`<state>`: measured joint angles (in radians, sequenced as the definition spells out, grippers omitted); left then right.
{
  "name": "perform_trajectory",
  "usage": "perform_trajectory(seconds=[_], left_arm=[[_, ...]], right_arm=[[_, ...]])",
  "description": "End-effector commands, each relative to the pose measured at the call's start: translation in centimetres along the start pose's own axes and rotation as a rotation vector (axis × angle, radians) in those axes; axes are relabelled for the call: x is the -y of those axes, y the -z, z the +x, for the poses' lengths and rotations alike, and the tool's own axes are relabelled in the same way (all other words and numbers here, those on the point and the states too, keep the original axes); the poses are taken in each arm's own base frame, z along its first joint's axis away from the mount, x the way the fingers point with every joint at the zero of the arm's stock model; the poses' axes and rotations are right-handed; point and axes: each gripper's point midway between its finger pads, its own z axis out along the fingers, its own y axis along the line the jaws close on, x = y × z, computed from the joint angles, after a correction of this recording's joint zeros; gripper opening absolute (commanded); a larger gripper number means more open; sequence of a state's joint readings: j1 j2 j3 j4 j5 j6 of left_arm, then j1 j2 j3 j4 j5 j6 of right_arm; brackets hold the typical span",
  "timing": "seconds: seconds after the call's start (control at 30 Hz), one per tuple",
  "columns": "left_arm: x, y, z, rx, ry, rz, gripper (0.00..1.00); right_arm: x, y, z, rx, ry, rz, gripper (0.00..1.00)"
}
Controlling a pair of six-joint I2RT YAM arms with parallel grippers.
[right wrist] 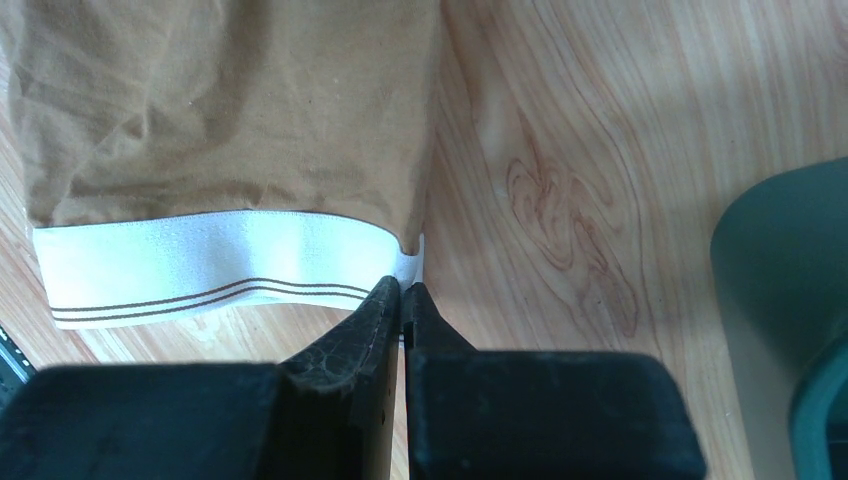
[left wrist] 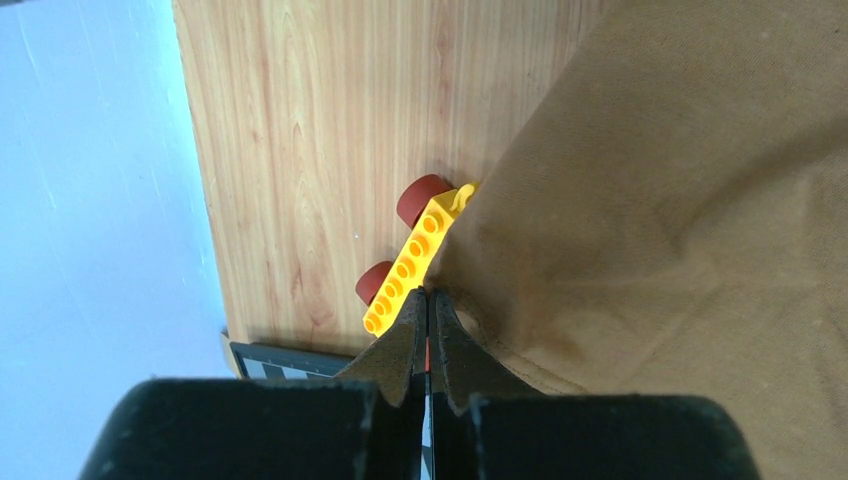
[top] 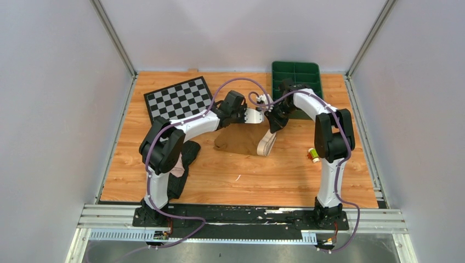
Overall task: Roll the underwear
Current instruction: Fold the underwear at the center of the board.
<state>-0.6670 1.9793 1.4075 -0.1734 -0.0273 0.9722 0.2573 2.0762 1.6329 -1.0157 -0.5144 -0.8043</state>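
Note:
The tan-brown underwear (top: 238, 140) with its cream waistband (top: 267, 144) lies mid-table, partly lifted between both arms. My left gripper (top: 245, 116) is shut, its tips (left wrist: 428, 294) pinching the hemmed edge of the tan cloth (left wrist: 660, 200). Pinching the corner of the cream waistband (right wrist: 210, 262) is my right gripper (right wrist: 403, 287), also shut; from above it (top: 272, 125) hangs just right of the left one. Black underwear (top: 189, 153) and a pale pink piece (top: 178, 167) lie under the left arm, partly hidden by it.
A checkerboard mat (top: 178, 98) lies at the back left and a green tray (top: 296, 74) at the back right. A small yellow-green object (top: 313, 155) sits near the right arm. A yellow toy with red wheels (left wrist: 415, 255) rests against the tan cloth.

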Motion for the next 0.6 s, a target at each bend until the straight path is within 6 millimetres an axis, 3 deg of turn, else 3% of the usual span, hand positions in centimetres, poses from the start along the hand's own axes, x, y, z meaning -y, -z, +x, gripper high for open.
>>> perform_trajectory(seconds=[0.0,0.57], left_arm=[[-1.2,-0.1,0.0,0.003,0.017,-0.030,0.00],[0.2,-0.9,1.1,-0.020,0.009,-0.011,0.00]], right_arm=[[-0.3,-0.8,0.1,0.011,0.002,-0.023,0.03],[-0.2,-2.4,1.1,-0.008,-0.025,-0.049,0.04]])
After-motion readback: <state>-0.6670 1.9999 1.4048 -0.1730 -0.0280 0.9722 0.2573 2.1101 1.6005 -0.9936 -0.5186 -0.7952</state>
